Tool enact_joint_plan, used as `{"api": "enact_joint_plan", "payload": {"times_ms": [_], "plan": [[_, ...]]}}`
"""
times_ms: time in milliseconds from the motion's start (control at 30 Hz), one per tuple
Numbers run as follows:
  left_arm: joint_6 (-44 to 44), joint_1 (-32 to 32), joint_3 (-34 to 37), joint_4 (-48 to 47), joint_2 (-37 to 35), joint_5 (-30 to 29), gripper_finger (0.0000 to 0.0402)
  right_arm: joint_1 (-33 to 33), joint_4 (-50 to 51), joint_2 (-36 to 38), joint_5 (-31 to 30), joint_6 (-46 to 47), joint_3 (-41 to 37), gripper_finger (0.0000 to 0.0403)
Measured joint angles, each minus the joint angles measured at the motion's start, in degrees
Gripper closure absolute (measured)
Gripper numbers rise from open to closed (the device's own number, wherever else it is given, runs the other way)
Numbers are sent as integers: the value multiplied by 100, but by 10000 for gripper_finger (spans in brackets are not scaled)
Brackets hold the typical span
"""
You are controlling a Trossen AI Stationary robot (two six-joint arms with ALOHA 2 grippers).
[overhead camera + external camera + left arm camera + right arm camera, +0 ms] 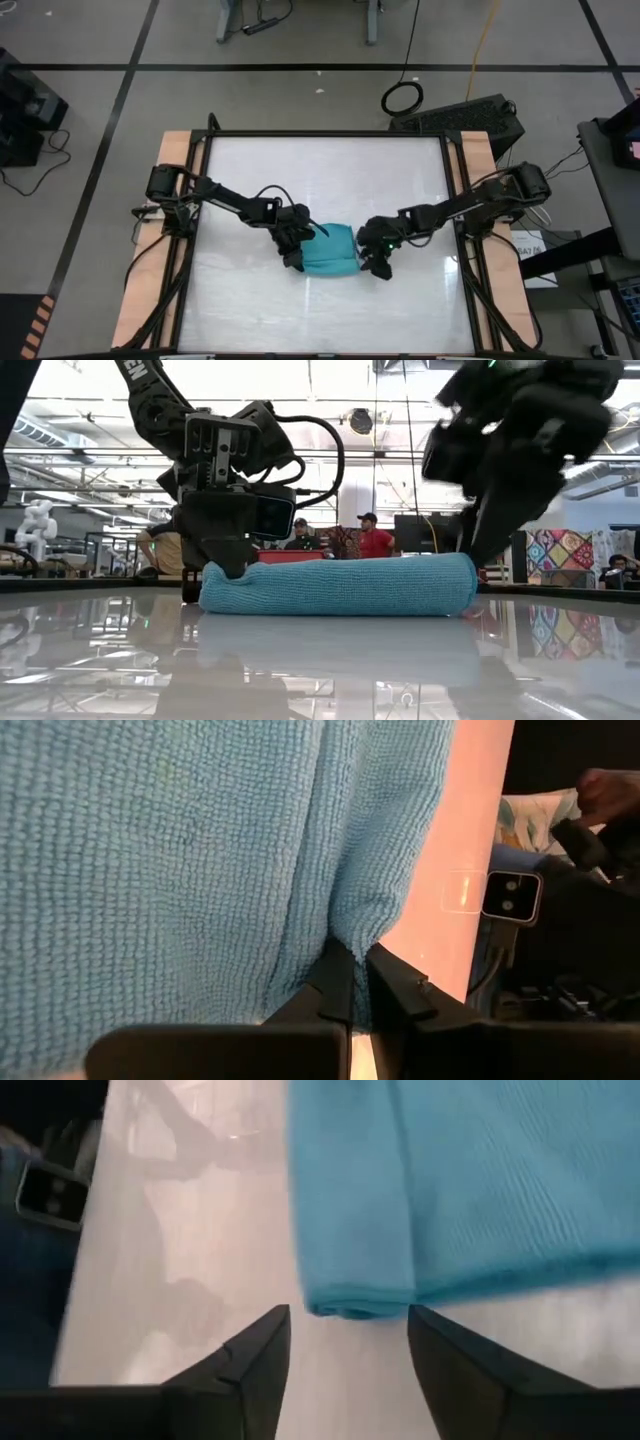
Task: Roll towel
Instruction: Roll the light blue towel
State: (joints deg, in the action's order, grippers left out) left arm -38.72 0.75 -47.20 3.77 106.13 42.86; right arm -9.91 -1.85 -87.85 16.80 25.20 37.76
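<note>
The teal-blue towel lies on the white table as a folded, nearly square pad, its near edge folded over. My left gripper is at the towel's left end, shut on the cloth. My right gripper is at the towel's right end, open. In the right wrist view its two fingers stand on either side of the towel's folded end, a little short of it. My left gripper pinches a folded edge of the towel at its left end between its two nearly closed fingers. The fingers come from above, slanting down toward the table. The towel rests on the table and the cloth is slack.
The white tabletop has a black frame and wooden side rails. Beyond the far edge, the low view shows people sitting in the room. A black case and cables lie on the floor behind the table.
</note>
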Motion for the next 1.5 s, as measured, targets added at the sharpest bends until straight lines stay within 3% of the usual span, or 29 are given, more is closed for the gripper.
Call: {"api": "enact_joint_plan", "payload": {"times_ms": [267, 400, 500, 767, 1500], "plan": [[-123, -14, 0, 3, 6, 25, 385, -1210, -33, 321, -1442, -1964, 0, 207], [-150, -51, 0, 4, 9, 27, 384, -1644, -32, 208, -2375, -2389, 4, 207], [-241, -96, 0, 4, 11, 65, 384, -1759, -156, 159, -2734, -2557, 4, 207], [-306, -204, 0, 0, 13, 158, 384, -1711, -570, 17, -2876, -3173, 9, 207], [-303, -382, 3, -15, 13, 262, 384, -1479, -952, -355, -2887, -3791, 11, 207]]}}
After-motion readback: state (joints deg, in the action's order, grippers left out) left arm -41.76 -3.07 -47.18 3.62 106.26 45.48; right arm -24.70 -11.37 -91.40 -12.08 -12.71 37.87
